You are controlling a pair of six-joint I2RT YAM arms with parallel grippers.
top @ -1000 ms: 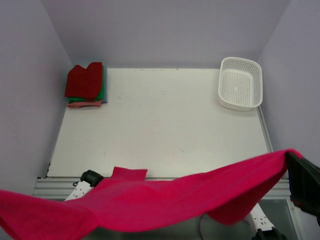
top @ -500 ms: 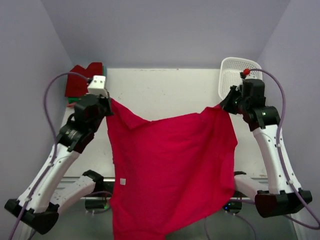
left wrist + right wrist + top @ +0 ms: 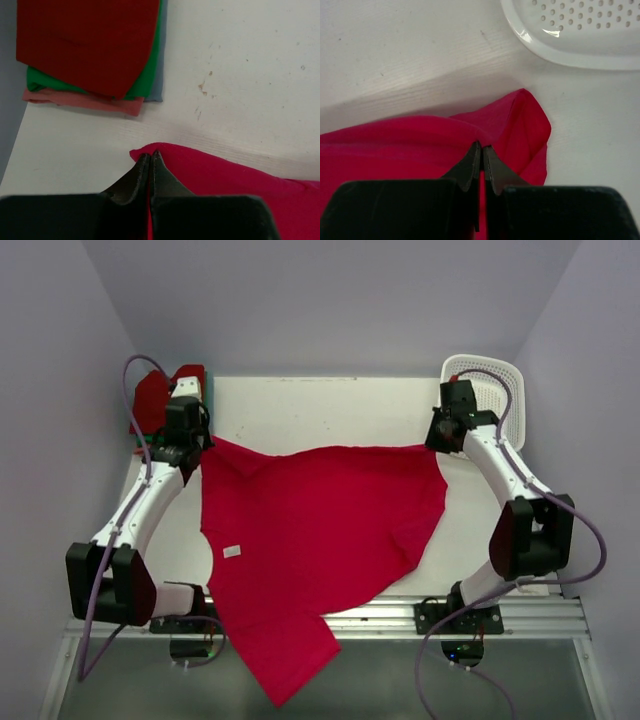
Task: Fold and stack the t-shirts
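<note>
Two t-shirt (image 3: 310,530) corners clamped by left gripper (image 3: 151,156) and right gripper (image 3: 481,147), overhang seen only from above

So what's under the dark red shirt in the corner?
A green shirt, a grey-blue edge, then a salmon pink shirt. Only edges peek out; the dark red shirt covers the rest.

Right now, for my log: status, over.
Left claw, right claw shut on crimson shirt. Shirt spread on table, overhanging near edge. Folded stack beside left claw, apart.
</note>
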